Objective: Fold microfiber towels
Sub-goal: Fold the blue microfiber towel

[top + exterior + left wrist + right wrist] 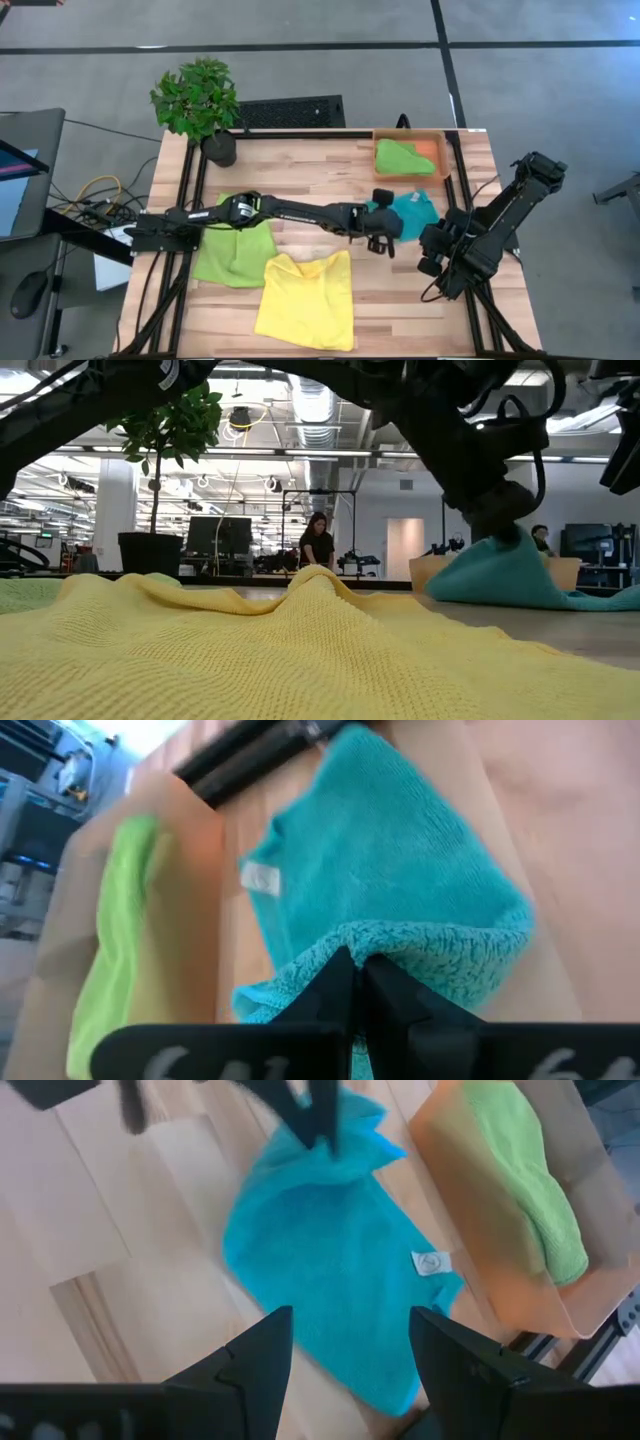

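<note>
One of the four microfiber towels looks dealt with: you have a lime-green cloth [404, 158] lying bunched and folded in the shallow orange rectangular tray [440, 148] at the far right of the wooden bench [300, 165]. Three are left.

The soft teal cloth [412, 213] is in hand. It lies just in front of the tray on the right side of the bench, and your left claw [378, 243], reaching across from the left, is shut on its near edge, with a pinch of the fabric lifted between the closed tips, as the left wrist view shows. The rest of the teal cloth trails flat on the bench, so I judge that fold barely begun.

Your right claw [345, 1345] hangs above the same cloth with its fingers spread wide, holding nothing.

The plain yellow cloth [308, 298] lies spread at the front centre, rumpled and unfolded. The second lime-green cloth [232, 255] lies flat at the left, partly under the left arm, also unfolded.
</note>
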Action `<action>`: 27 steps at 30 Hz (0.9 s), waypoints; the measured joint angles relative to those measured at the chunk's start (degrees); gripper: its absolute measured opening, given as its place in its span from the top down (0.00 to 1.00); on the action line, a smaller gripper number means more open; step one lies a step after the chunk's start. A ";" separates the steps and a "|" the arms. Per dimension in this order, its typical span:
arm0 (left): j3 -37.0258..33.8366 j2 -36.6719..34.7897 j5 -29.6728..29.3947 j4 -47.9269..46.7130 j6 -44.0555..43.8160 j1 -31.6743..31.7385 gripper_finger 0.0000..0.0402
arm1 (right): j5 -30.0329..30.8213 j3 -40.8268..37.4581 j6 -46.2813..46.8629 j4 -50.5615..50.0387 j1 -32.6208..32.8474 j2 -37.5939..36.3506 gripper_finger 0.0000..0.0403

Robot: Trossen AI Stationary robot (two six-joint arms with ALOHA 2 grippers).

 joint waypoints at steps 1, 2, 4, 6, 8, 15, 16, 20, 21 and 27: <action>0.00 0.00 0.19 1.22 0.00 0.19 1.00 | -0.35 0.00 -0.02 -0.04 0.00 0.00 0.44; 0.00 -0.02 0.81 2.50 0.14 0.38 1.00 | -0.48 0.00 -0.02 -0.13 0.02 0.00 0.44; 0.00 -0.02 3.33 4.43 0.26 0.75 1.00 | -0.48 0.00 -0.01 -0.38 0.04 0.00 0.44; 0.00 -0.02 5.57 5.84 -0.05 1.11 1.00 | -0.50 0.00 0.00 -0.61 0.05 0.00 0.44; 0.00 -0.02 6.10 7.35 -0.44 1.40 1.00 | -0.53 0.00 0.00 -1.16 0.07 0.00 0.44; 0.00 0.03 7.60 13.76 -2.23 2.55 1.00 | -0.64 0.00 0.00 -2.64 0.09 0.00 0.44; 0.00 0.58 7.46 15.84 -2.23 2.69 1.00 | -0.64 0.00 0.00 -2.64 0.09 0.00 0.44; 0.00 2.98 7.53 20.35 -1.52 3.15 1.00 | -1.23 0.33 0.00 -2.66 0.09 -0.02 0.44; -0.01 3.61 7.14 20.56 -1.51 3.18 1.00 | -1.63 0.59 0.00 -2.73 0.14 -0.02 0.44; -0.07 5.33 5.67 26.13 -0.67 3.20 1.00 | -1.86 2.66 0.02 -2.97 2.39 -0.04 0.44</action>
